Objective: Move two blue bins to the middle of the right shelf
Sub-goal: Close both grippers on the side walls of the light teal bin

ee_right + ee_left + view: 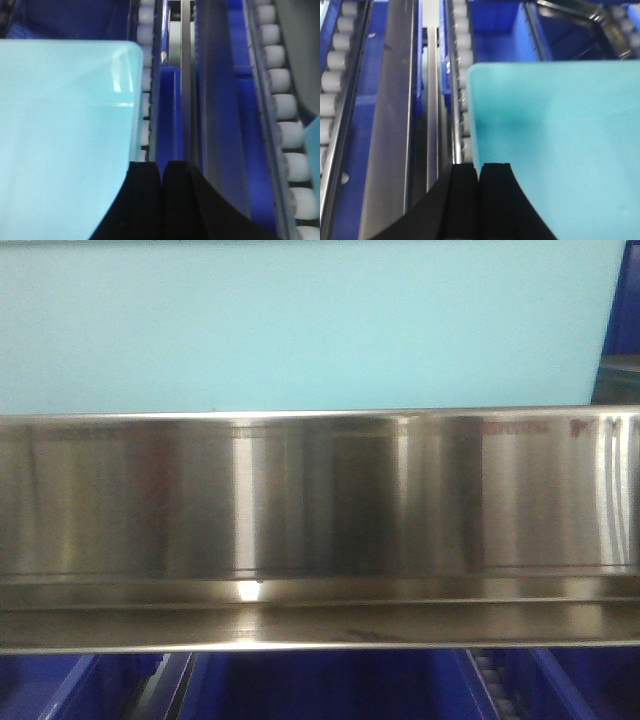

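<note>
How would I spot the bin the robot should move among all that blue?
Find the shiny steel shelf lip across the front view. The pale bin fills the space above it. Its light cyan, smooth side sets it apart from the dark royal-blue bins below.

Both were plain matte black, left claw point(480, 166) and right claw point(161, 164) alike: two flat fingers point(462, 200) flaring wide toward the base.

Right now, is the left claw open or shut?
Shut: on the left gripper, black fingers press together, only a thin seam between, beside the pale blue bin.
</note>
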Controlling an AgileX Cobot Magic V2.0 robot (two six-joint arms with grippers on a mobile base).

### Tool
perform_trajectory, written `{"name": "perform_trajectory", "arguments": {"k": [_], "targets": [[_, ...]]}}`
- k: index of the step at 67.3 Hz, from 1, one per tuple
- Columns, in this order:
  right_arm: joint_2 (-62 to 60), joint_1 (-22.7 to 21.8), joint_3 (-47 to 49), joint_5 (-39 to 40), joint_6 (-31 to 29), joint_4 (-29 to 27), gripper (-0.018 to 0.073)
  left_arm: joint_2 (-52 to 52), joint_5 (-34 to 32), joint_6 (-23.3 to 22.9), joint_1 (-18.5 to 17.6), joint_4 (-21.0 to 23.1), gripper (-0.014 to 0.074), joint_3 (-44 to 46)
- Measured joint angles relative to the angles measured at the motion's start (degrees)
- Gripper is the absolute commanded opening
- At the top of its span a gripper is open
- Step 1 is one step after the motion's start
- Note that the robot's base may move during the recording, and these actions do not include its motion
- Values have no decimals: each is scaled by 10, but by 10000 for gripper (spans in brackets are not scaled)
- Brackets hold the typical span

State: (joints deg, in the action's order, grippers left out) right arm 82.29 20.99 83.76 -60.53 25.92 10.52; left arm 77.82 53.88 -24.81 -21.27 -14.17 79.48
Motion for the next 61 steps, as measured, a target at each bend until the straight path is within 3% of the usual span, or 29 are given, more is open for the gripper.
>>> {"name": "perform_trajectory", "arguments": {"k": [7,14,41,54,61], "targets": [[4,0,1,6,0,-12,164,2,10,-6,0,0,190,0],[5,0,3,6,0,-19,238,2,12,-15,0,0,260,0],[64,0,3,-5,0,-38,235,75,63,-22,0,26,264,2],[85,0,3,-11,0,-43,232,99,75,4,0,66,264,2],[86,1,3,-12,0,-46,167,101,75,9,0,71,264,2]]}}
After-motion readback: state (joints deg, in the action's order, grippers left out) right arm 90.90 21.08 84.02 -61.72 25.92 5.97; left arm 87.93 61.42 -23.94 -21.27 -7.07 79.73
